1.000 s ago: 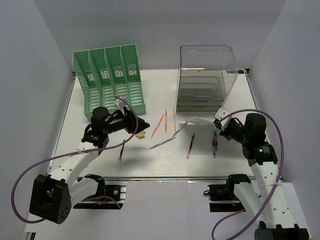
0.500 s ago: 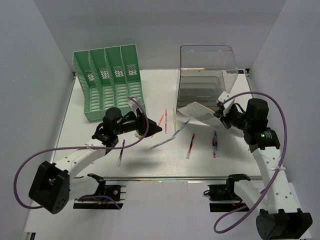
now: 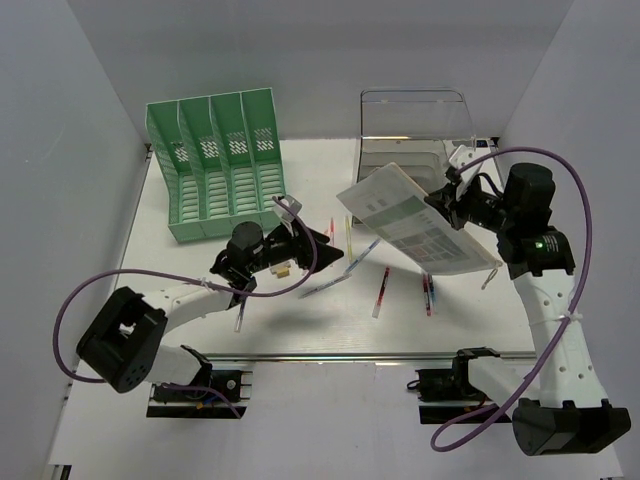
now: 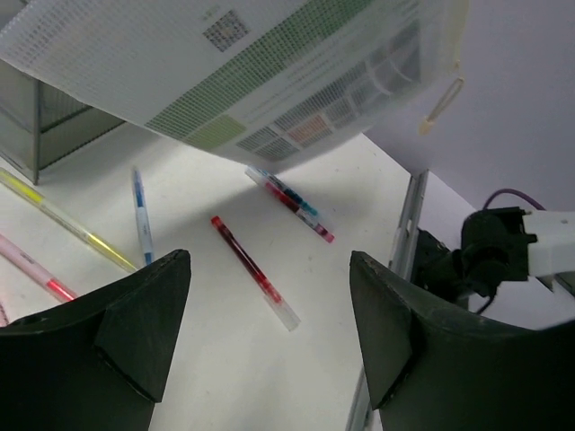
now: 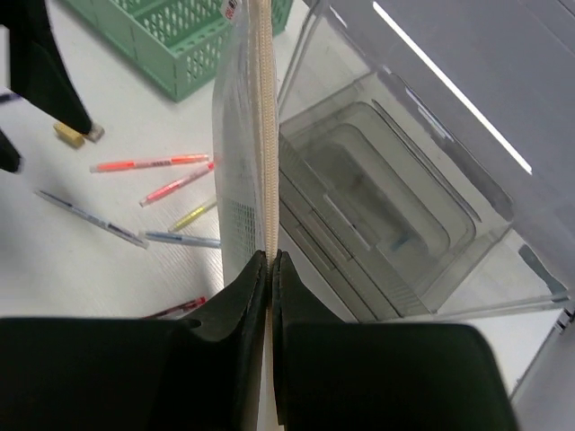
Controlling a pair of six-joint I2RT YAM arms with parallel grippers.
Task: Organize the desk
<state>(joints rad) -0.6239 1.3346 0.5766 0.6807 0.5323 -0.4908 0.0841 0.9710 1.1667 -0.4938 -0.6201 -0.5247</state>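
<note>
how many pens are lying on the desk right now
9. Dark pen beside the left arm; clear pen, blue pen, yellow pen, orange pen and pink pen around the centre of the desk; red pen; paired pens rightward. The held pouch may hide more.

Matt white desk (image 3: 330, 312), glossy clear plastic drawer box (image 3: 415, 130), seemingly plastic pouch (image 3: 415, 222).

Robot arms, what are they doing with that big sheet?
They are tidying the large white desk. The right pincer is shut on a clear zip pouch holding a printed sheet, held up before the clear plastic drawer box. The left pincer hangs open and empty above the loose coloured pens.
</note>
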